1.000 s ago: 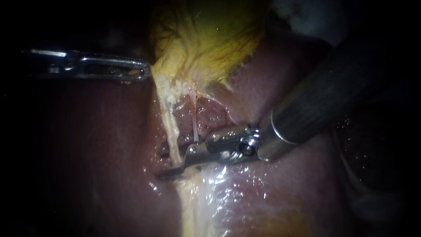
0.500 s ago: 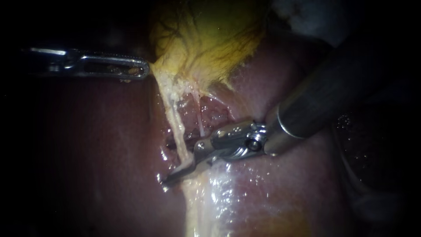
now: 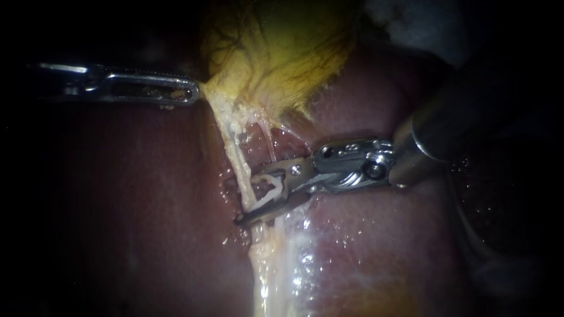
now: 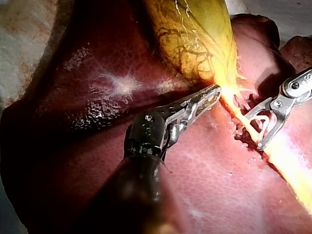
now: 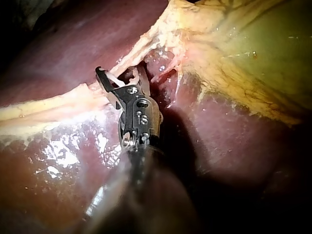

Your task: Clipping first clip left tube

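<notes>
The yellow-green gallbladder (image 3: pixel 276 53) lies on the dark red liver (image 3: pixel 147 194). From its neck two strands run down: the thicker, pale left tube (image 3: pixel 232 147) and the thin right tube (image 3: pixel 268 144). My right instrument (image 3: pixel 247 199) comes in from the right with its jaws open. A white clip (image 3: pixel 271 191) sits open between them, and the left tube crosses their tips. The right wrist view shows the same jaws (image 5: pixel 120 73) astride the tube. My left instrument (image 3: pixel 197 93) is shut on the gallbladder's edge, holding it out to the left, as the left wrist view (image 4: pixel 214 90) confirms.
A pale, glistening band of tissue (image 3: pixel 276 270) continues below the tubes over the liver. A raw, dissected pocket (image 3: pixel 282 152) lies between the two tubes. The right instrument's thick shaft (image 3: pixel 446 123) crosses the upper right.
My right instrument has drawn back to the right and upward along the liver. Its jaws now stand open at the left tube with the white clip showing. The left instrument has held still.
</notes>
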Controlling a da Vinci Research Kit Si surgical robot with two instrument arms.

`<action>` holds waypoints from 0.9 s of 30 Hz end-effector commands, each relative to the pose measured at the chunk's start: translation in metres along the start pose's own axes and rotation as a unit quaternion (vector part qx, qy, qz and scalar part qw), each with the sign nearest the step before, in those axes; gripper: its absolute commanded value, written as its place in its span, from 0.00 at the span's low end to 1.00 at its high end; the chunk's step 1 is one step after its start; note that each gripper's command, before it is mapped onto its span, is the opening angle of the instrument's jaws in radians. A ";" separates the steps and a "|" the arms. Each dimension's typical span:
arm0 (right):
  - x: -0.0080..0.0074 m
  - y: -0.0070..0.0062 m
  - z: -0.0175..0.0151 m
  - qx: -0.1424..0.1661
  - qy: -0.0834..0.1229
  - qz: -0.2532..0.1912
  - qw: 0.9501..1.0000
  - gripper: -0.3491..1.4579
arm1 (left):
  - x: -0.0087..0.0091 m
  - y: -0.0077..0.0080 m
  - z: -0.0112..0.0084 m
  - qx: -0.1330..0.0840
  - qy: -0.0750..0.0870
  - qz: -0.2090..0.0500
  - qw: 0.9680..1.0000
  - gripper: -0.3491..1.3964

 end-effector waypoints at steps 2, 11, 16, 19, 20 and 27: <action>-0.0002 0.0000 0.0001 0.030 0.013 -0.003 0.999 0.53 | 0.0000 0.0000 0.0000 0.000 0.000 0.000 1.000 0.00; -0.0007 -0.0001 0.0012 0.170 0.060 0.030 0.983 0.52 | 0.0000 0.0000 0.0000 0.000 0.000 0.000 1.000 0.00; -0.0024 -0.0003 0.0025 0.229 0.084 0.066 0.968 0.52 | 0.0000 0.0000 0.0000 0.000 0.000 0.000 1.000 0.00; -0.0038 -0.0004 0.0038 0.271 0.107 0.086 0.953 0.52 | 0.0000 0.0000 0.0000 0.000 0.000 0.000 1.000 0.00; -0.0043 -0.0005 0.0043 0.285 0.115 0.092 0.947 0.52 | 0.0000 0.0000 0.0000 0.000 0.000 0.000 1.000 0.00; -0.0050 -0.0028 0.0052 0.295 0.148 0.116 0.937 0.52 | 0.0000 0.0000 0.0000 0.000 0.000 0.000 1.000 0.00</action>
